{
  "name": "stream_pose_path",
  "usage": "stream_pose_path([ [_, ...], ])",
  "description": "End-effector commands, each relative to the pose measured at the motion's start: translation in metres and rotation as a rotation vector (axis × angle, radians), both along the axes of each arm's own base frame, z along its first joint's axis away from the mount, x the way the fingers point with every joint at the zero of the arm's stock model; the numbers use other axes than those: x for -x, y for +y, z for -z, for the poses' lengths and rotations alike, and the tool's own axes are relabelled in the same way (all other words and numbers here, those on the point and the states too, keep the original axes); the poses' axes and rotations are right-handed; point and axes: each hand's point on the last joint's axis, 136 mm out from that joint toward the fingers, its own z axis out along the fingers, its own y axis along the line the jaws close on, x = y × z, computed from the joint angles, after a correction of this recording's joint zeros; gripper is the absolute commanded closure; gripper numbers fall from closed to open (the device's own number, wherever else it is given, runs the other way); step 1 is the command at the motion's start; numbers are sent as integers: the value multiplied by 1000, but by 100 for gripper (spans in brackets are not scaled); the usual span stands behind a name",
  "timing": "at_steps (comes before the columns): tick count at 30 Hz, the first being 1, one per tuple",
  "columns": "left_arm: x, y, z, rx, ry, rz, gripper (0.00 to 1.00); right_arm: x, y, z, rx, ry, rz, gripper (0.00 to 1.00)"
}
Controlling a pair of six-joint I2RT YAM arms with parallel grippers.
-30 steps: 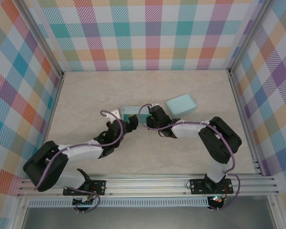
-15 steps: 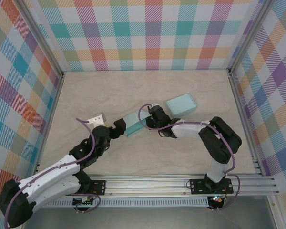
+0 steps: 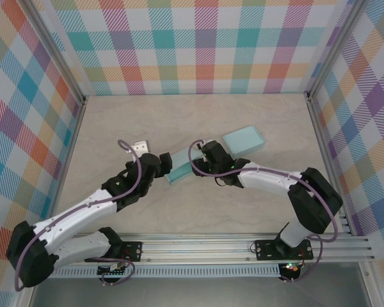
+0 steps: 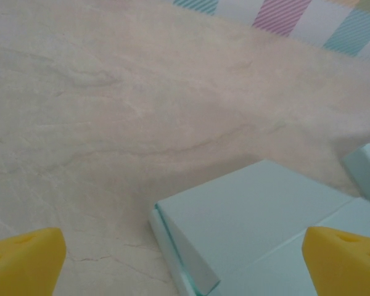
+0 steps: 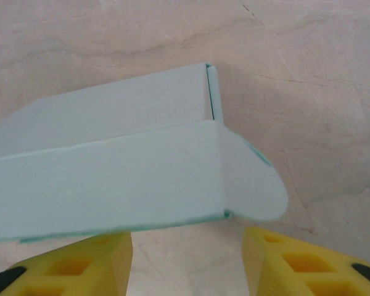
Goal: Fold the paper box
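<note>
Just left of the paper box (image 3: 179,165), the left gripper (image 3: 159,168) holds its jaws spread wide, its yellow fingertips (image 4: 24,259) on either side of the box's near corner. The box lies on the table (image 3: 115,121), a rounded flap (image 5: 253,185) sticking out at one end. Just right of the box, the right gripper (image 5: 186,262) has its jaws apart, gripping nothing, and a second blue box (image 3: 243,139) sits farther right.

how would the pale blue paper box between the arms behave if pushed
Probably light: the thin-walled pale blue paper box would likely slide on the smooth tabletop. Its loose rounded flap looks floppy, likely to bend.
</note>
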Motion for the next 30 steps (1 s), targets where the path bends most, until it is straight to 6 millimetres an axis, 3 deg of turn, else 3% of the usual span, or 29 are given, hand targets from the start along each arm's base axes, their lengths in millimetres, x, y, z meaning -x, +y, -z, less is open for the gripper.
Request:
stream_pose_path([
  [1, -8, 4, 7, -118, 54, -22, 0, 21, -8, -14, -9, 35, -30, 45],
  [5, -18, -3, 21, -176, 105, -31, 0, 20, -18, -44, -22, -7, 5, 35],
  [8, -22, -7, 30, -189, 123, -35, 0, 8, -21, -63, -21, -33, 30, 32],
  [12, -23, -7, 39, -192, 135, -44, 0, -21, -21, -67, 2, -11, 64, 31],
  [17, -25, -4, 50, -205, 156, -65, 0, -53, -6, -55, 21, 35, 35, 30],
  [21, -26, -4, 57, -204, 169, -71, 0, -68, 3, -31, 38, 103, 18, 31],
  [30, -14, 8, 94, -217, 230, -104, 3, -53, 7, 24, 32, 242, -16, 34],
])
